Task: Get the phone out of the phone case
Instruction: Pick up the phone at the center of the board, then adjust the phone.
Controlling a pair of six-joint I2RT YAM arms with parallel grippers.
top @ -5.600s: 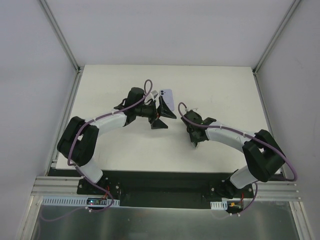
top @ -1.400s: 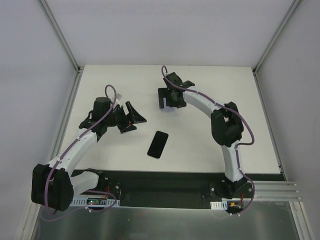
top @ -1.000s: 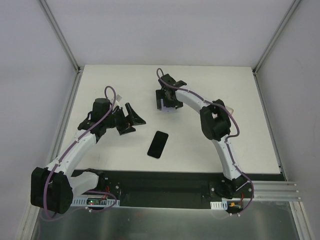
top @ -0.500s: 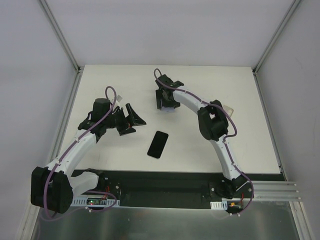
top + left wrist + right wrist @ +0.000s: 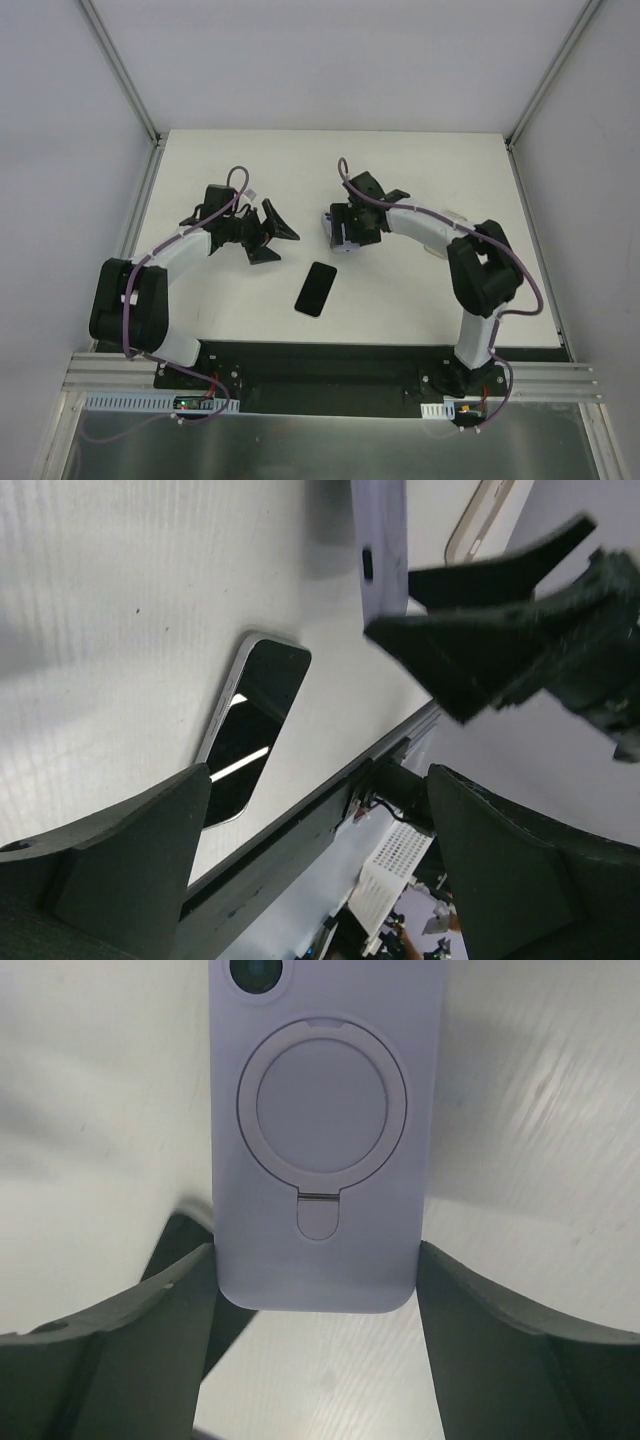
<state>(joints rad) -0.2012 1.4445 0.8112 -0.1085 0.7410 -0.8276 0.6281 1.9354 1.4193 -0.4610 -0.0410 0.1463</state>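
The black phone [image 5: 316, 288] lies flat and bare on the white table, screen up; it also shows in the left wrist view [image 5: 250, 730]. The lavender phone case [image 5: 325, 1130], with its ring stand facing the camera, sits between my right gripper's fingers, both pressed against its sides. In the top view that right gripper [image 5: 345, 228] holds the phone case [image 5: 337, 226] just beyond the phone. My left gripper [image 5: 274, 240] is open with nothing in it, left of the case and above the table. The left wrist view shows the case's edge [image 5: 380, 540].
A pale beige object [image 5: 447, 215] lies on the table behind the right forearm, also visible in the left wrist view [image 5: 480, 520]. The table's front edge and black base rail [image 5: 320, 365] run close below the phone.
The right gripper closed on the case and carried it from the far middle nearer and to the right. The left arm swung its gripper slightly right. The phone stayed put.
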